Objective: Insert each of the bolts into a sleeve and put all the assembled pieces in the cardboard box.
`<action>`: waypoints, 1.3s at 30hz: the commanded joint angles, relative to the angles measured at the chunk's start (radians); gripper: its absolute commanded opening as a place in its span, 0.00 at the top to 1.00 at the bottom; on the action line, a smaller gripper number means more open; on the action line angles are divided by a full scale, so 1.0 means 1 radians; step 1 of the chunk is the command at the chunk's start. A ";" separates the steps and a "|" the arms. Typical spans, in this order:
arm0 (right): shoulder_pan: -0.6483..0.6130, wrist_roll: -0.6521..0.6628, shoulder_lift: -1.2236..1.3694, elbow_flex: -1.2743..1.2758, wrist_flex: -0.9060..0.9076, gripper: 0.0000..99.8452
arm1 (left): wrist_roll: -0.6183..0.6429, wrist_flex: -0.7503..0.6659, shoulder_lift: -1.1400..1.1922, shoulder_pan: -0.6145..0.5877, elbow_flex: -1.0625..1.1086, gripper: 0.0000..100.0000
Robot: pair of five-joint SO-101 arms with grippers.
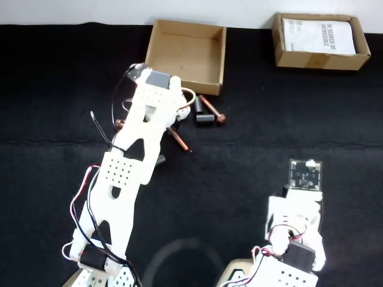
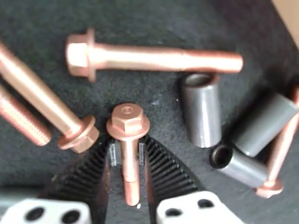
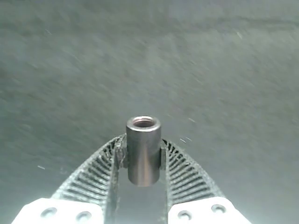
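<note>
My left claw [image 2: 126,151] is closed on the shank of a copper bolt [image 2: 127,123], whose hex head sticks out past the fingertips. It sits among the loose bolts [image 2: 154,58] and grey sleeves [image 2: 201,109] lying on the black table [image 1: 239,179], just in front of the open cardboard box [image 1: 222,57]. My right claw [image 3: 141,150] is clamped around a single sleeve [image 3: 143,133], open end pointing outward, over bare table well apart from that pile.
</note>
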 commanded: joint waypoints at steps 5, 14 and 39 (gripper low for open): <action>-0.180 -0.236 -0.008 0.091 -0.194 0.99 | -0.348 0.094 -0.087 -0.002 0.062 0.99; -0.427 -0.445 -0.008 0.183 -0.437 0.99 | -0.551 0.094 -0.616 -0.044 0.317 0.99; -0.869 -0.486 -0.008 0.189 -0.464 0.99 | -0.733 -0.046 -2.008 0.206 1.417 0.99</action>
